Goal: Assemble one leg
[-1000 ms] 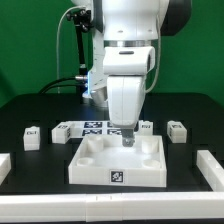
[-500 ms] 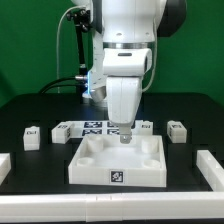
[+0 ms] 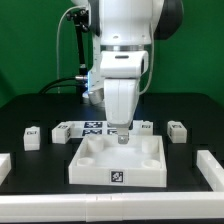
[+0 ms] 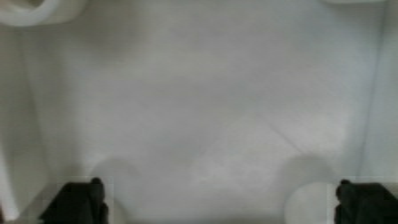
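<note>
Currently: gripper (image 3: 122,137) jaws are held apart, empty, over the panel (image 3: 150,168).
Leg (image 3: 177,130): untouched on the surface (image 3: 30,105); flat sides should be gripped squarely.

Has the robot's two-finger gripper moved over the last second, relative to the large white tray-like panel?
Yes. The two-finger gripper has lowered slightly and drifted toward the exterior view's left, judged against the large white tray-like panel, which has not shifted.

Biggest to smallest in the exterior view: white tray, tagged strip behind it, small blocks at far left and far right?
1. White tray.
2. Marker board, partly hidden.
3. Tie: the exterior view's left leg and right leg look alike.
</note>
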Robot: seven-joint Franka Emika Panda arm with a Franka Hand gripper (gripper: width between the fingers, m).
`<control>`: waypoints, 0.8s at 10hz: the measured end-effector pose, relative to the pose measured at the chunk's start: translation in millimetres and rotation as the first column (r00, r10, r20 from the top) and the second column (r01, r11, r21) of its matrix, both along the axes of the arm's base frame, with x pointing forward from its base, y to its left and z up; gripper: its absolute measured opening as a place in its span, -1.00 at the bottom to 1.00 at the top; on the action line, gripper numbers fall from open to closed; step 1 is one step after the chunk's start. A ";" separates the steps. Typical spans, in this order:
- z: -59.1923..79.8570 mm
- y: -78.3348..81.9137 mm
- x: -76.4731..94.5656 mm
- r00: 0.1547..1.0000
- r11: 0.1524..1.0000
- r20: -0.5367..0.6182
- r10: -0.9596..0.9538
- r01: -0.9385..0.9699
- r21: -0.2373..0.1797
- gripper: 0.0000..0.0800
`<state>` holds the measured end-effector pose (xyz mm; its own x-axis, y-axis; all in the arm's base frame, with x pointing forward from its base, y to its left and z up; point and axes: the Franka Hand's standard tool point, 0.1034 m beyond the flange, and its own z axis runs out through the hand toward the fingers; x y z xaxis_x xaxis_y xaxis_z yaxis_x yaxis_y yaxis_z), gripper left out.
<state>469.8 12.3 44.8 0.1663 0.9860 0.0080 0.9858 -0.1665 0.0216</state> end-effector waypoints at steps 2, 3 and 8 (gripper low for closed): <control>-7.1 0.9 -12.7 1.000 1.000 -0.013 0.001 -0.001 0.003 0.63; -13.3 0.4 -22.9 1.000 1.000 -0.024 -0.002 0.002 0.005 0.63; -35.2 0.1 -40.7 0.998 1.000 -0.061 -0.008 0.008 0.013 0.63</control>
